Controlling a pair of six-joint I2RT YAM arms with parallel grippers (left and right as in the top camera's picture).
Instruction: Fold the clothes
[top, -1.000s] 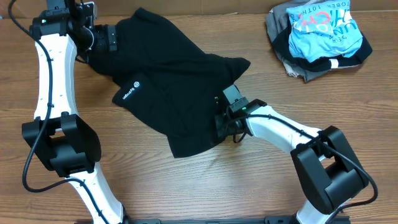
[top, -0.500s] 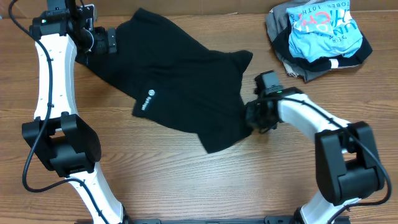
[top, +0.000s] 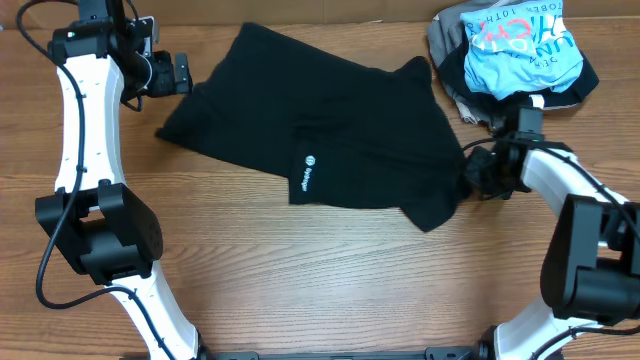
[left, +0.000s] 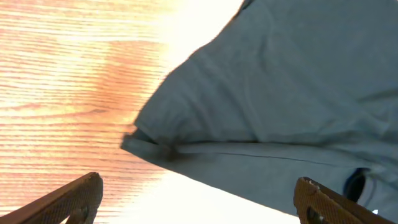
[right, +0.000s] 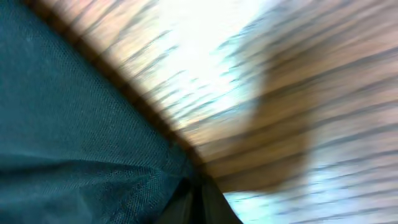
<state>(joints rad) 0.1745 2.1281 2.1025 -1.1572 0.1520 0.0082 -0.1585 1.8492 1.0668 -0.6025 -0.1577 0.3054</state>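
The clothes (top: 330, 120), a black garment with a small white logo (top: 308, 172), lie spread across the middle of the wooden table (top: 300, 290). My right gripper (top: 474, 177) is shut on the garment's right edge, low over the table. In the right wrist view the dark fabric (right: 74, 137) fills the left side and runs into the closed fingertips (right: 198, 202). My left gripper (top: 178, 73) stands open just left of the garment's far-left corner. In the left wrist view its fingers (left: 78, 194) are wide apart with nothing between them, and the garment's hem (left: 249, 146) lies ahead of them.
A bundle of a light-blue printed shirt (top: 520, 45) and a grey garment (top: 445, 40) sits at the back right, close behind my right arm. The table's back edge (top: 330, 22) runs just beyond the black garment.
My right gripper has dragged the black garment to the right and toward the back, spreading it out. The cloth has slid away from my open left gripper, which has hardly moved.
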